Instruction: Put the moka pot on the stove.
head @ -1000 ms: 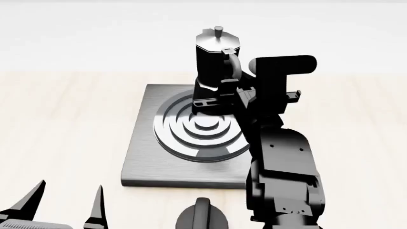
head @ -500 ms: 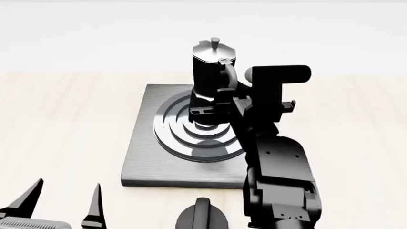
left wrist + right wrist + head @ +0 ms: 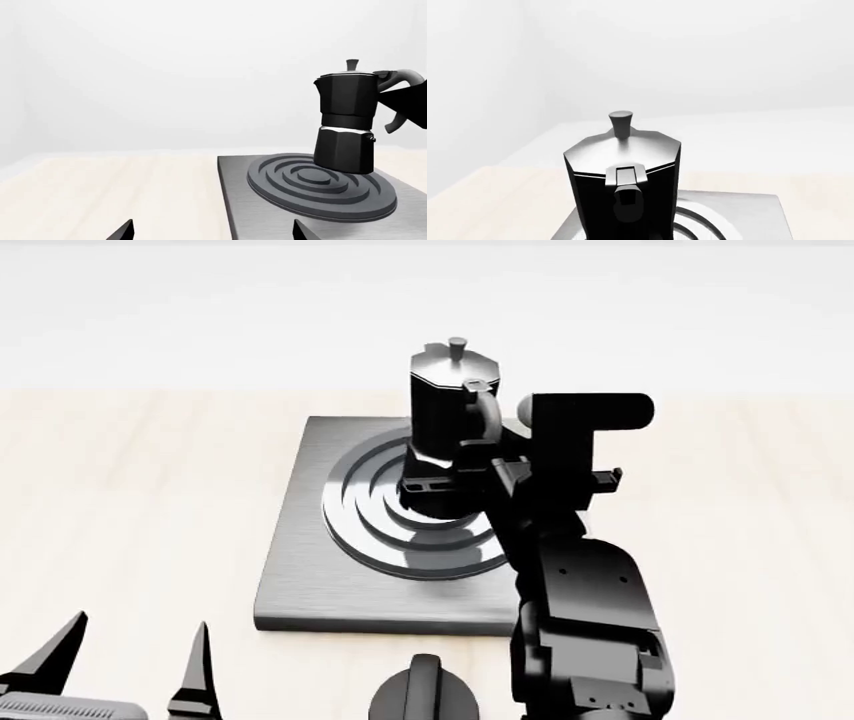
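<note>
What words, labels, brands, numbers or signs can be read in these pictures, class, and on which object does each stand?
None: no view shows any readable text.
moka pot: plain black body, silver lid, no lettering.
stove: bare grey plate with rings.
black knob: unmarked.

Glossy black faceted moka pot [image 3: 447,430] with smooth silver-grey metal lid [image 3: 624,145]. Brushed dark grey metal stove [image 3: 300,540], rings matt. Pale wood-grain table [image 3: 134,490], matt. Smooth black right gripper [image 3: 467,465].
</note>
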Controlling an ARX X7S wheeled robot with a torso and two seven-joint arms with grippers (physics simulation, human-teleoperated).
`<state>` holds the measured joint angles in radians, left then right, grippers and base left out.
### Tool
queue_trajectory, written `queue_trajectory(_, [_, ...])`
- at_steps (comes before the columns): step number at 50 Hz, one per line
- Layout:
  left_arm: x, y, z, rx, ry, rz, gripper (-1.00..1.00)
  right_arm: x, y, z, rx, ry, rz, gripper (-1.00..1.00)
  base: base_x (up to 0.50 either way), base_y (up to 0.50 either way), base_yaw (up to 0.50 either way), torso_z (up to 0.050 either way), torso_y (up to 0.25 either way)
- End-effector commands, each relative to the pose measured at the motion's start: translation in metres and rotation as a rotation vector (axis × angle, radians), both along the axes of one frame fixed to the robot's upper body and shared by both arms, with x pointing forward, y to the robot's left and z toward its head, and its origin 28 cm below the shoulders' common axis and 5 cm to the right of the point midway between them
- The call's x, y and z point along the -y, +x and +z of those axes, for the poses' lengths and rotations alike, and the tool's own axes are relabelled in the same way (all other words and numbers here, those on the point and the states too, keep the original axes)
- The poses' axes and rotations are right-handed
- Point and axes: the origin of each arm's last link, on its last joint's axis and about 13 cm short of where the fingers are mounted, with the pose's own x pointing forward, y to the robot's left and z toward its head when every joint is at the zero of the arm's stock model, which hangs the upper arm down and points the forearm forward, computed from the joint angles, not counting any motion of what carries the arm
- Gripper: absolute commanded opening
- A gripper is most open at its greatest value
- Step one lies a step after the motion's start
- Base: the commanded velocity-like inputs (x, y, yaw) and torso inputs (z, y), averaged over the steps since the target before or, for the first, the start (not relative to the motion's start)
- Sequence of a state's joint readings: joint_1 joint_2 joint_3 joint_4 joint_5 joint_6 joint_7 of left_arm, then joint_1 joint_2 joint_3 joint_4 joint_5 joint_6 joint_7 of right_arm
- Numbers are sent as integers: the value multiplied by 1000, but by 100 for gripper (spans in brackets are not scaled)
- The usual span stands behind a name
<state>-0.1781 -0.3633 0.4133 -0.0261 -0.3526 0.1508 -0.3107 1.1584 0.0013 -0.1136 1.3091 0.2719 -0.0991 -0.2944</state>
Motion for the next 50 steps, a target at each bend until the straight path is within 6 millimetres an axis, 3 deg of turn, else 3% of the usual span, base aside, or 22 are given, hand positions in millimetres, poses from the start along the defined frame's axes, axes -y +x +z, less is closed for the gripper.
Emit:
queue_trajectory(1, [0,1,0,0,0,1,100,0,1,4,9,28,-13,-100,0,0,0,0,0])
queue_trajectory(50, [-1,4,-2,-9,-1,-3,100,0,-1,-3,-22,41,-19,-100,0,0,0,0,1])
